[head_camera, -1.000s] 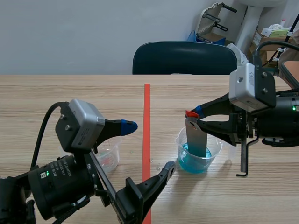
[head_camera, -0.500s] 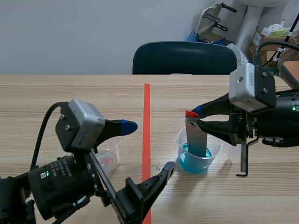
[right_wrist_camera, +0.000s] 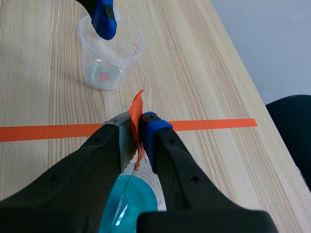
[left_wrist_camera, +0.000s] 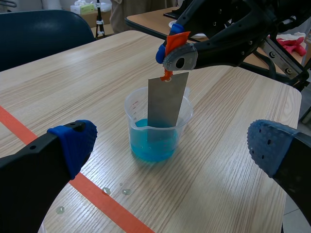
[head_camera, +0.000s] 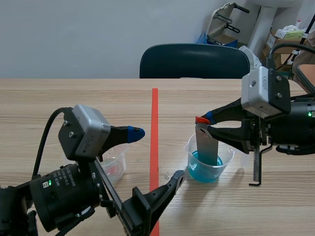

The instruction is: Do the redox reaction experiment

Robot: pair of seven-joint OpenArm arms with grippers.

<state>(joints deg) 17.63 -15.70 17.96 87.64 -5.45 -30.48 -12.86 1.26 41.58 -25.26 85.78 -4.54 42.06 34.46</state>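
Observation:
A clear beaker (head_camera: 206, 162) (left_wrist_camera: 158, 128) holds blue liquid (right_wrist_camera: 127, 196) right of the red tape line. A grey metal strip (head_camera: 207, 144) (left_wrist_camera: 166, 104) with an orange tag (right_wrist_camera: 137, 115) at its upper end stands with its lower end in the liquid. My right gripper (head_camera: 203, 122) (right_wrist_camera: 137, 131) is shut on that tag, above the beaker. My left gripper (head_camera: 156, 156) (left_wrist_camera: 170, 145) stands open, left of the beaker and near the table's front, with nothing between its fingers. A second clear beaker (head_camera: 114, 162) (right_wrist_camera: 111, 52) with a little pale liquid sits behind the left arm.
A dark blue chair (head_camera: 194, 61) stands at the table's far edge. A few water drops (left_wrist_camera: 115, 189) lie on the wood by the tape line (head_camera: 154, 128). Boxes and clutter (head_camera: 285, 37) sit beyond the table's right end.

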